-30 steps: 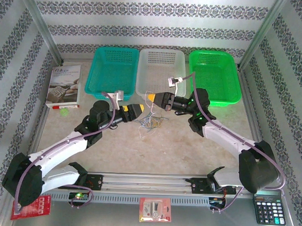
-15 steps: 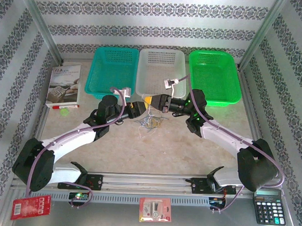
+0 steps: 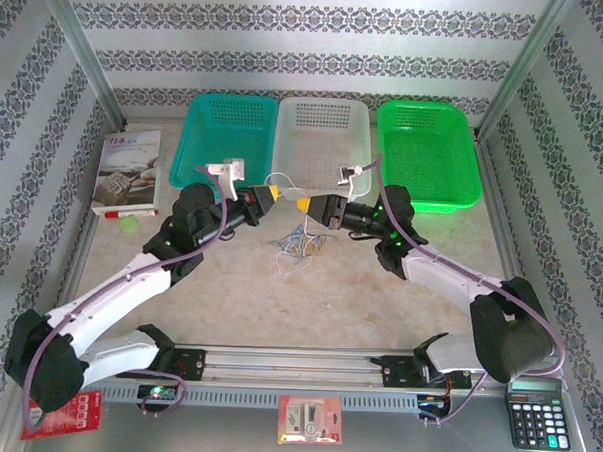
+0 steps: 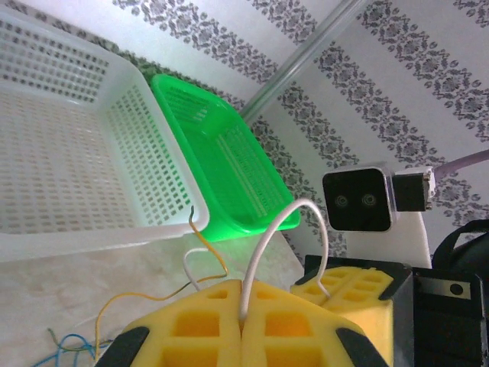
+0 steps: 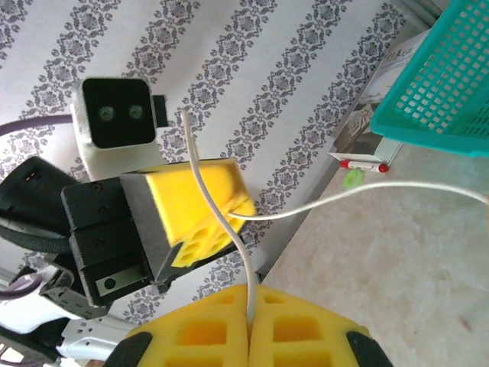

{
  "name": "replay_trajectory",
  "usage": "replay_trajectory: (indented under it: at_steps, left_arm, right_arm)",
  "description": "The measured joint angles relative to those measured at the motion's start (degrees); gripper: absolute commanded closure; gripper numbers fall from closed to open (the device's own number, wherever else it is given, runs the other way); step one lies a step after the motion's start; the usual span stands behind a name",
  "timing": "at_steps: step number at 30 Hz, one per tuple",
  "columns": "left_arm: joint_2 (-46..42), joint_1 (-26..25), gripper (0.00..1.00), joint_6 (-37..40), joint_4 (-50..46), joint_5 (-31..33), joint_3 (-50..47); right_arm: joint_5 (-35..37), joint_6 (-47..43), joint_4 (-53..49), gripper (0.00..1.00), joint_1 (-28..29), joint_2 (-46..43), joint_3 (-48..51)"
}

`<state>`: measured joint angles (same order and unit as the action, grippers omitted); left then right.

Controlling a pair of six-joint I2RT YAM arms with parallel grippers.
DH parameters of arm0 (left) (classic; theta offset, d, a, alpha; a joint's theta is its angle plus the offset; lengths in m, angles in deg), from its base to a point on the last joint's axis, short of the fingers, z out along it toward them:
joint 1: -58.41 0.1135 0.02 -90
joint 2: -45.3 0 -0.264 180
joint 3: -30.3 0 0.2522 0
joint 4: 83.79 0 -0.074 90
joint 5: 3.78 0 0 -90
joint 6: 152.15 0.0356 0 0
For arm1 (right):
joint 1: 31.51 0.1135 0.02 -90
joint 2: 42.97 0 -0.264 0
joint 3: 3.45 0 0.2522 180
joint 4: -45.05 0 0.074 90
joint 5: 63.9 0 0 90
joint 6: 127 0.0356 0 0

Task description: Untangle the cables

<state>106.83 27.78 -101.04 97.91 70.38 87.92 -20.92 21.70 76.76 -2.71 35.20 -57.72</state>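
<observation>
The whitish cable (image 3: 283, 177) is lifted off the table (image 3: 378, 299). It arches as a thin loop between the left gripper (image 3: 272, 191) and the right gripper (image 3: 301, 203), and both pinch it. Below the loop, the other cables (image 3: 299, 244) lie on the tabletop in a small loose tangle of bluish, yellow and pale squiggles. One yellow cable (image 4: 192, 218) curls upward beside the loop, its tip free.

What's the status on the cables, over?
Left gripper shut on white cable. Right gripper shut on it too. Other cables heaped on table below. White basket just behind.
</observation>
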Motion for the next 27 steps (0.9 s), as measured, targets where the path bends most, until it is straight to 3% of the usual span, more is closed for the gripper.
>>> replay_trajectory:
  at_steps: [6, 11, 13, 14, 17, 27]
  left_arm:
    - [-0.4, 0.0, 1.00, 3.1, -8.5, 4.1, 0.7]
    - [5.5, 0.0, 0.98, 5.2, -16.9, 3.4, 6.2]
    - [7.7, 0.0, 0.66, 6.0, -19.6, 3.2, 7.6]
    - [8.6, 0.0, 0.54, 6.1, -20.8, 3.1, 7.9]
    - [10.0, 0.0, 0.34, 6.4, -23.0, 2.8, 7.6]
    - [5.1, 0.0, 0.14, 3.5, -22.9, 3.0, 3.1]
  right_arm:
    - [0.1, 0.0, 0.2, 1.00, -0.1, 0.0, 0.0]
    - [0.3, 0.0, 0.1, 1.00, -0.1, 0.0, 0.0]
    - [0.3, 0.0, 0.0, 1.00, -0.1, 0.0, 0.0]
    - [0.5, 0.0, 0.0, 1.00, -0.1, 0.0, 0.0]
    - [0.5, 0.0, -0.2, 1.00, -0.1, 0.0, 0.0]
    - [0.5, 0.0, -0.4, 1.00, -0.1, 0.0, 0.0]
